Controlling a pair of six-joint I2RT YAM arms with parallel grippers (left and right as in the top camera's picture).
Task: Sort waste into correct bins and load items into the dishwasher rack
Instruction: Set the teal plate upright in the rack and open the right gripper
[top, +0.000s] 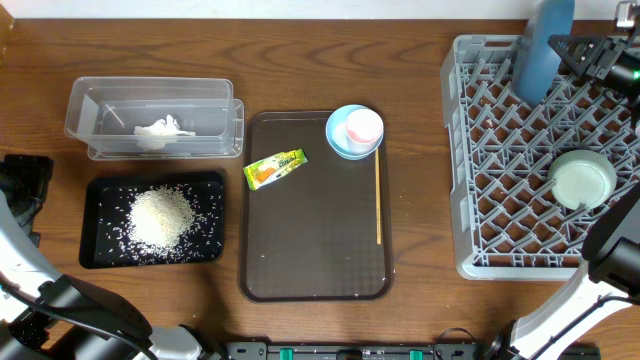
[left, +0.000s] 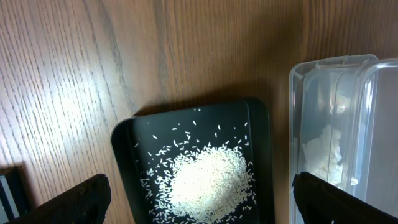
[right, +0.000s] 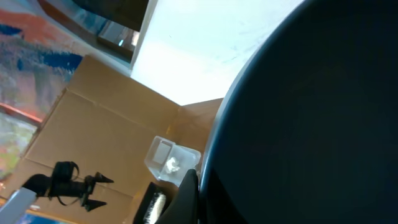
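Note:
My right gripper (top: 588, 55) is shut on the rim of the dark-blue dish (top: 545, 45) and holds it upright on edge over the far part of the grey rack (top: 500, 150). The dish fills the right half of the right wrist view (right: 311, 124). The mint bowl (top: 582, 180) lies in the rack. The light-blue bowl (top: 345, 145) holds the pink-white cup (top: 363, 127) on the brown tray, with the wrapper (top: 275, 168) and the wooden stick (top: 377, 200). The tissue (top: 160, 130) lies in the clear tub (top: 85, 105). The rice (top: 160, 218) lies in the black tray (top: 95, 250). My left gripper (left: 199, 205) is open to the left of the rice (left: 208, 177).
The brown serving tray (top: 315, 270) lies mid-table between the bins and the rack. The clear tub (left: 348, 124) sits close beside the black tray (left: 127, 143). The left arm's base stands at the table's front edge.

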